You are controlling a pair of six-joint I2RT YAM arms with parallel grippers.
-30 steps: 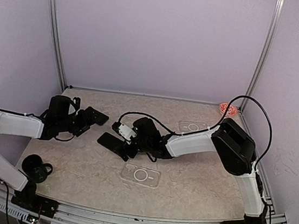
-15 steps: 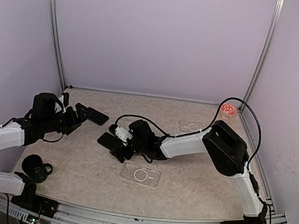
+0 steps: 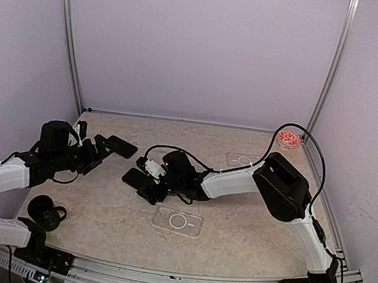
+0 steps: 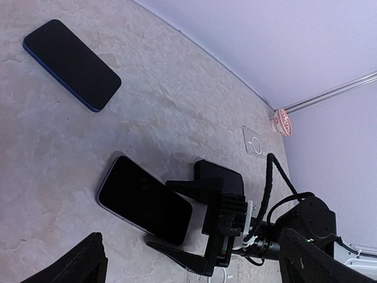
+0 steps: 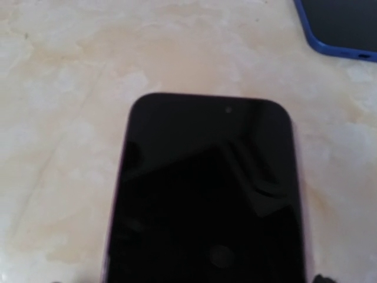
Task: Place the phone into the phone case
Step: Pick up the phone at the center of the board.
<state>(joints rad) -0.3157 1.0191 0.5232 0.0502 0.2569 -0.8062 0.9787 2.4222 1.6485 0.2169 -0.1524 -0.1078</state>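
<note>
1. Lying flat on the table (image 3: 235,216), the phone (image 3: 135,177) is near the case (image 3: 178,221), beyond its left end, not touching it.
2. The right gripper (image 3: 146,183) is low at the phone's end nearer the case, fingers wide, one at each side, not closed on it.
3. The left gripper (image 3: 99,152) hovers well left of the case, fingers wide, holding nothing.
4. A blue phone (image 3: 121,147) lies farther from the case.

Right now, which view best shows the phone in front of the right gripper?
The left wrist view: the whole dark phone shows, screen up, the open right gripper straddling one end. The right wrist view holds only part of its screen, close up; the top external view shows it small, partly under the gripper.
</note>
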